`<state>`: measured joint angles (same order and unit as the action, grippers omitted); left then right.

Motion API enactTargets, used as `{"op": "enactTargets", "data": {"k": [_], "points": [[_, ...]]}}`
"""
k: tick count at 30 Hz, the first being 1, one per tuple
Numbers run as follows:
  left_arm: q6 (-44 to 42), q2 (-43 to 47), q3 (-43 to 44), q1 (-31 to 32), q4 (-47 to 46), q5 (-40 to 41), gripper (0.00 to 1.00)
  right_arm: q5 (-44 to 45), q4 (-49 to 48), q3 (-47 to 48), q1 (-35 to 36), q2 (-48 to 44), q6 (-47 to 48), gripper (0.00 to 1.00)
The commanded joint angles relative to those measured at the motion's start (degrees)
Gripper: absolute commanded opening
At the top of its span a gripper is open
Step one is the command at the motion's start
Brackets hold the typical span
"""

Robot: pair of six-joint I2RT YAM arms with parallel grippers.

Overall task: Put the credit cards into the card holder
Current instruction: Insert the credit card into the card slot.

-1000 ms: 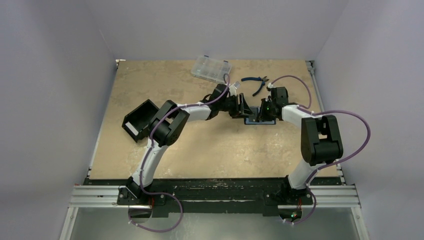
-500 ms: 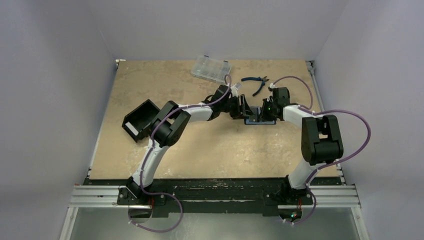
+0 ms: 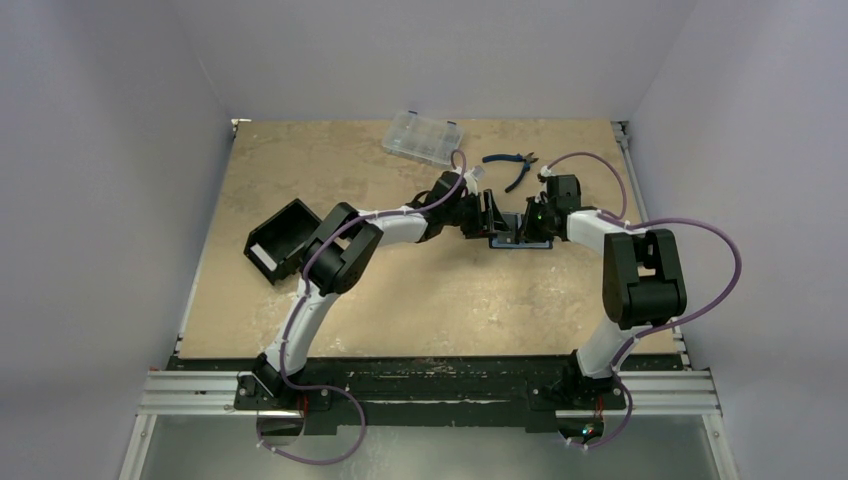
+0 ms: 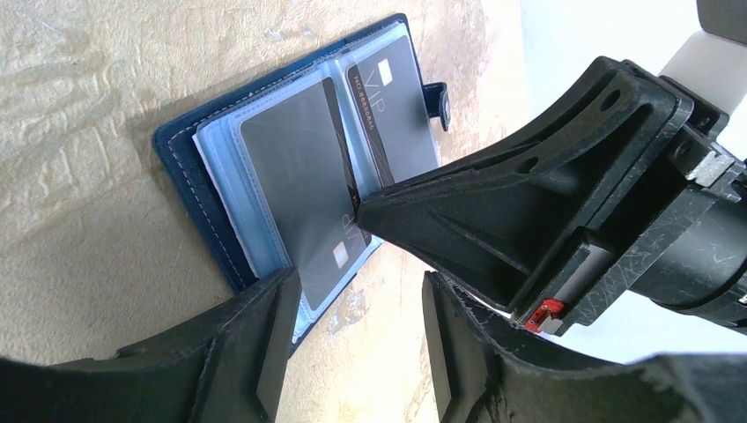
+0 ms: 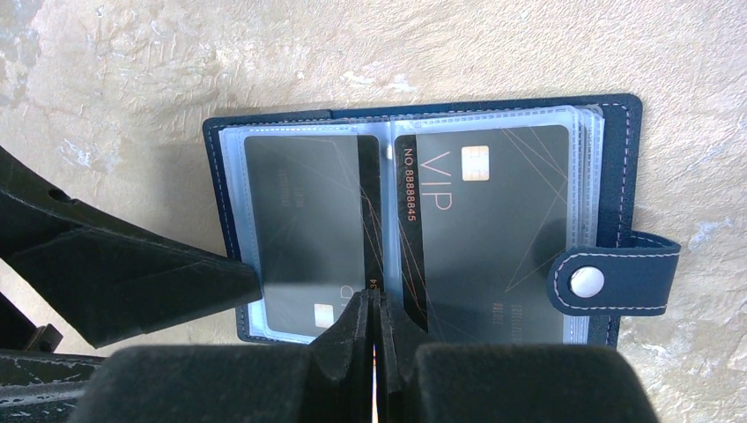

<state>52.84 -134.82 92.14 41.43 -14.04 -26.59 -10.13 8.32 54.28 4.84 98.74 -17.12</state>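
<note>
The card holder (image 5: 630, 176) lies opened flat on the table (image 3: 400, 300), about midway between the two arms, its clear sleeves facing up. The navy snap tab (image 5: 617, 273) with its pale stud (image 5: 587, 281) hangs off one side. Two dark grey credit cards (image 5: 493, 229) sit in the facing sleeves, one lettered VIP with a small chip.

The right claw (image 5: 375, 304) has its fingers pressed together, their tips at the fold between the two pages. Whether a thin card edge is caught between them cannot be told. The left claw (image 4: 357, 295) stands with its fingers apart at the holder's opposite edge, one finger (image 4: 264, 344) overlapping a corner of the sleeves, nothing gripped.

Farther back on the table lie a clear compartment case (image 3: 422, 138) and blue-handled pliers (image 3: 512, 168). A black box (image 3: 278, 240) sits beside the left arm.
</note>
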Motion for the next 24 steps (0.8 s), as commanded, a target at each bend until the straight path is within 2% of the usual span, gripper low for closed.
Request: {"op": "enactTargets", "data": {"k": [1,12,24], "points": [[-2.5,2.0,-0.6,0.6,2.1,4.2,0.58,0.2,0.4,-0.5,-0.2,1.1,0.2,0.05],[-3.5,4.8,-3.4,0.6,1.4,6.9,0.59,-0.6,0.5,-0.3,-0.2,1.3,0.6,0.05],[-1.5,1.0,0.2,1.7,-3.1,0.8,0.57,-2.0,0.2,-0.3,-0.1,1.5,0.9,0.04]]}}
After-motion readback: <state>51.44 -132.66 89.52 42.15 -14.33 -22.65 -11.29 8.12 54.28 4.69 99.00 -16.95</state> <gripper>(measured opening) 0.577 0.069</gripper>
